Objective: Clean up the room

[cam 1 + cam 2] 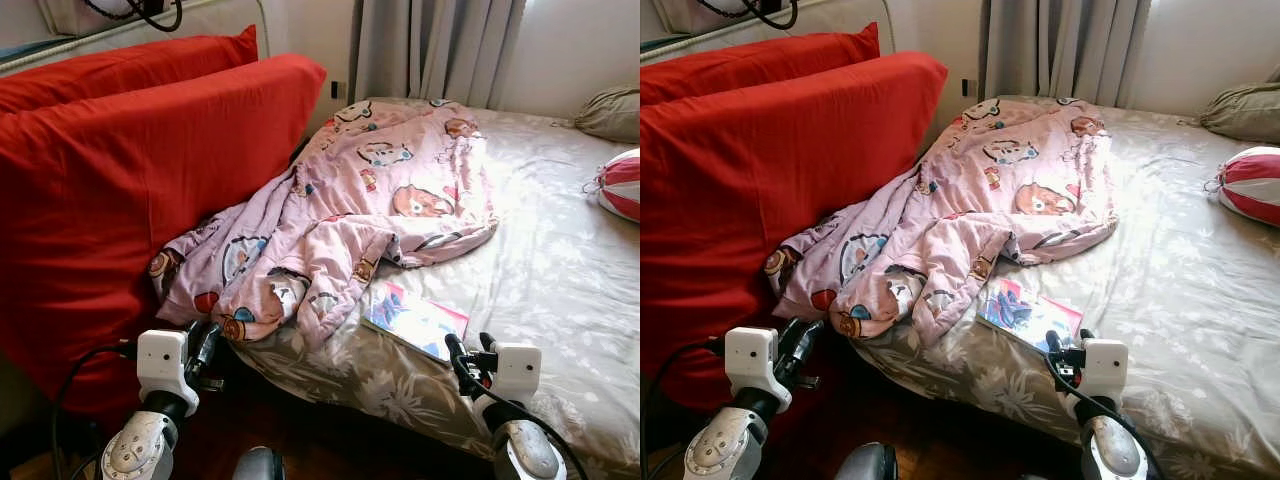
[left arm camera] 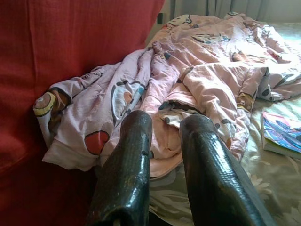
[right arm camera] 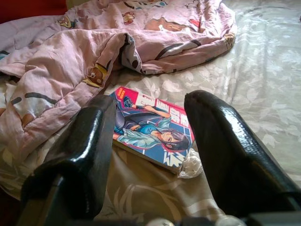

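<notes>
bed (image 1: 560, 260): blanket (image 1: 340, 220), book (image 1: 415, 320) | left gripper (image 2: 162, 141) fingers apart | right gripper (image 3: 150, 136) fingers apart

Parted end effector (image 2: 164, 141) fingers before a crumpled pink cartoon-print blanket (image 2: 197, 80), red cushion (image 2: 56, 52) beside, book (image 2: 282, 134) nearby.

Grey curtains (image 1: 440, 45) (drawn) behind the sunlit bed (image 1: 560, 260); dark floor (image 1: 300, 440).

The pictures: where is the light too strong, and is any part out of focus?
Left eye view: sunlight washes out the bed sheet beside the pink blanket. Right wrist view: the book is sharp, the right claw slightly soft. Left wrist view: the red cushion is dim.
</notes>
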Available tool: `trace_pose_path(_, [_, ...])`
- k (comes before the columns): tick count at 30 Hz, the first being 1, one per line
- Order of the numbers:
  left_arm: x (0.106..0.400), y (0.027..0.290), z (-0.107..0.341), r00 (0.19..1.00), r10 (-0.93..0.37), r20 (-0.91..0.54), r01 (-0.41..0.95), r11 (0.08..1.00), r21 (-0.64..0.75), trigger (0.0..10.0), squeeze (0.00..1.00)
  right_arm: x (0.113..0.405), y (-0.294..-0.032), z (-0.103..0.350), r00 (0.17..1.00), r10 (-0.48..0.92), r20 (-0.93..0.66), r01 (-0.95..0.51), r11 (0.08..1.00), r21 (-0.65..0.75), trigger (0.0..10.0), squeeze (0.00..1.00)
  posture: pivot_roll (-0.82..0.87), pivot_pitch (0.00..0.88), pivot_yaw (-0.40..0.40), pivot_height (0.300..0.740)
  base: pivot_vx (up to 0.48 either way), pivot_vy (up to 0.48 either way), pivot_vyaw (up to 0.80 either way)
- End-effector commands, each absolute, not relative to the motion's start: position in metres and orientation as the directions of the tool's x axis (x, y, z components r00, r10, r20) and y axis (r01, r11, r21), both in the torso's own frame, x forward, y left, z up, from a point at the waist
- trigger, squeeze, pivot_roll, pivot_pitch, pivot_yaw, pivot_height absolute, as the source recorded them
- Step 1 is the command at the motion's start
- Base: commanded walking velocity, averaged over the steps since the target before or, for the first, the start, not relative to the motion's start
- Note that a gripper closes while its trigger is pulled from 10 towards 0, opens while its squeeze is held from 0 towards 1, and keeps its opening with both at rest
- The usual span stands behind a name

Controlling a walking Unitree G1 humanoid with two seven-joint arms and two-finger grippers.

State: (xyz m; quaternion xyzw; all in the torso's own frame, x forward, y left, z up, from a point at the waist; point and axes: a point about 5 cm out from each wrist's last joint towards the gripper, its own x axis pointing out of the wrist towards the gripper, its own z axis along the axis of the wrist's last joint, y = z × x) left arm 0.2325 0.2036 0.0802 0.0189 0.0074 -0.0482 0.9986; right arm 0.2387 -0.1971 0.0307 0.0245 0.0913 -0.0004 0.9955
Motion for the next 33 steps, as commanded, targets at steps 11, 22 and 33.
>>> trace_pose_path(11, [0.232, 0.202, 0.080, 0.993, -0.112, -0.022, 0.113, 0.993, 0.037, 10.0, 0.00, 0.242, -0.197, 0.031, 0.984, -0.008, -0.178, 0.019, 0.998, 0.060, 10.0, 0.00, 0.04, 0.000, 0.024, 0.626, 0.257, 0.000, 0.00])
trace_pose_path(22, [0.233, 0.202, 0.081, 0.993, -0.115, -0.021, 0.116, 0.992, 0.042, 10.0, 0.00, 0.244, -0.197, 0.032, 0.986, -0.009, -0.169, 0.019, 0.998, 0.058, 10.0, 0.00, 0.04, 0.000, 0.025, 0.626, 0.272, 0.000, -0.14])
trace_pose_path(33, [0.233, 0.202, 0.082, 0.993, -0.119, -0.020, 0.120, 0.992, 0.043, 10.0, 0.00, 0.249, -0.188, 0.034, 0.983, 0.091, -0.161, -0.086, 0.995, 0.042, 10.0, 0.00, 0.04, 0.000, 0.025, 0.626, 0.276, 0.000, 0.00])
